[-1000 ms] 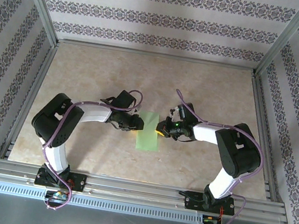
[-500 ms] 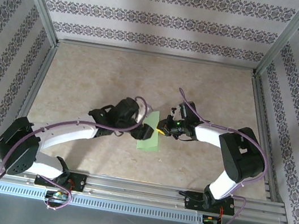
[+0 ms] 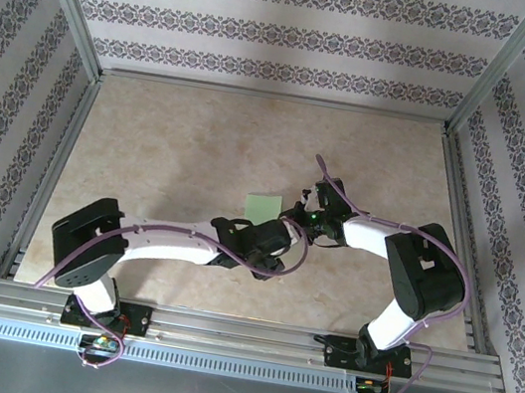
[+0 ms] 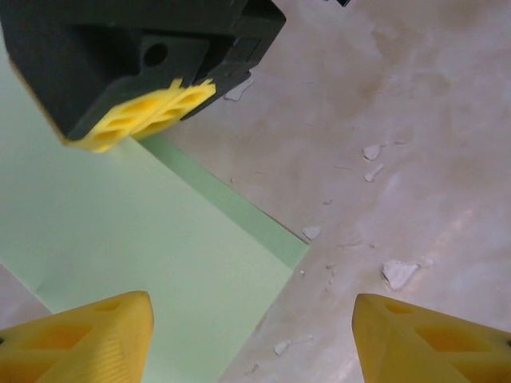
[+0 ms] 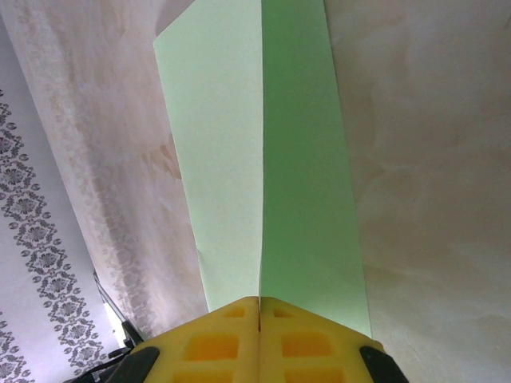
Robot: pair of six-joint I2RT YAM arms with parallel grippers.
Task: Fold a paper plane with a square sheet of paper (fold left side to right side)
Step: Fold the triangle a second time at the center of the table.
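Right wrist, six o'clock: right gripper (image 5: pixel 259 307), jaws closed, anchors the square sheet of paper (image 5: pixel 303 159); left gripper (image 4: pixel 247 311) gapes empty.

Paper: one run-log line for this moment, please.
paper: creased | right claw: shut on paper's edge | left claw: open, empty, above paper's corner

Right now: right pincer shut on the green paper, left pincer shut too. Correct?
No. The left pincer is open: the left wrist view shows its fingertips wide apart. The right pincer is shut on the paper.
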